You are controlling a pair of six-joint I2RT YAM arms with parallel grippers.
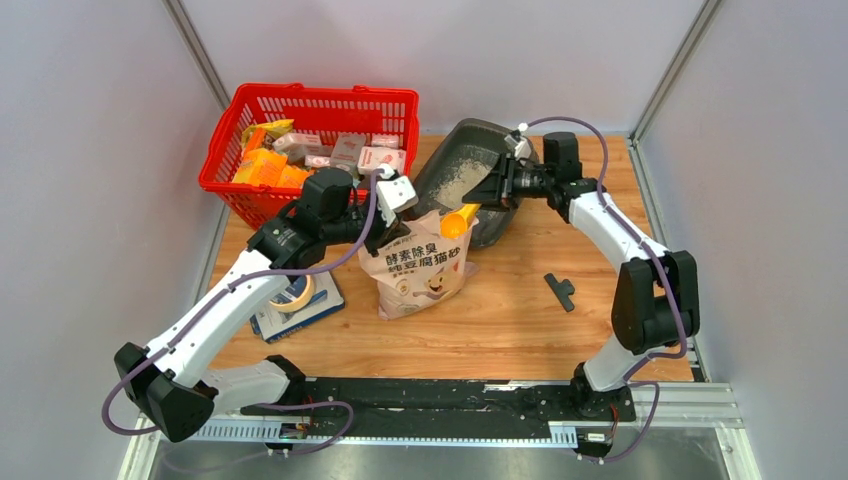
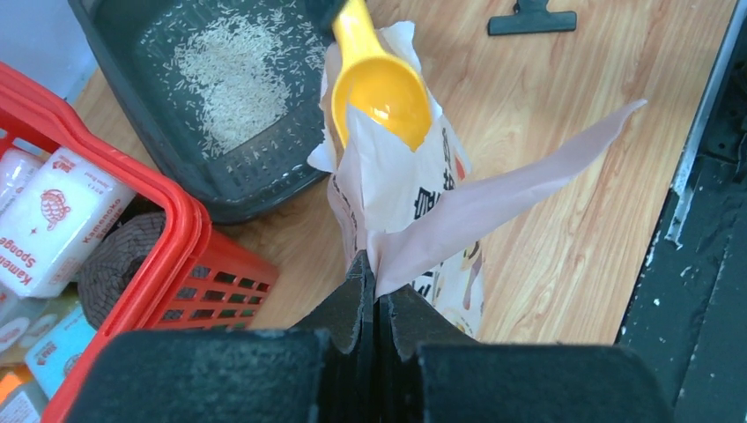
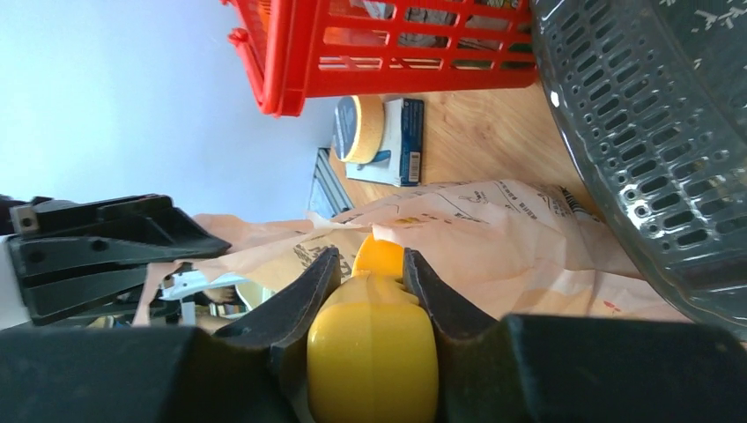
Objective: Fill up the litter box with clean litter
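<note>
A robot lab cell. Closed in on three sides by grey panels (image 1: 450,50) with metal posts (image 1: 195,50) at the far corners of a wood table (image 1: 520,325), with left arm (image 1: 220,305) and right arm (image 1: 620,235) bolted to a black rail (image 1: 450,395) along its near edge. Dressed with props: basket (image 1: 320,92) at the far left corner, litter box (image 1: 432,175), bag (image 1: 415,275) mid-table.

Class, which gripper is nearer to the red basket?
Left. The left gripper pinches the litter bag just beside the red basket; the right gripper, holding the yellow scoop, is beyond the bag, by the litter box.
</note>
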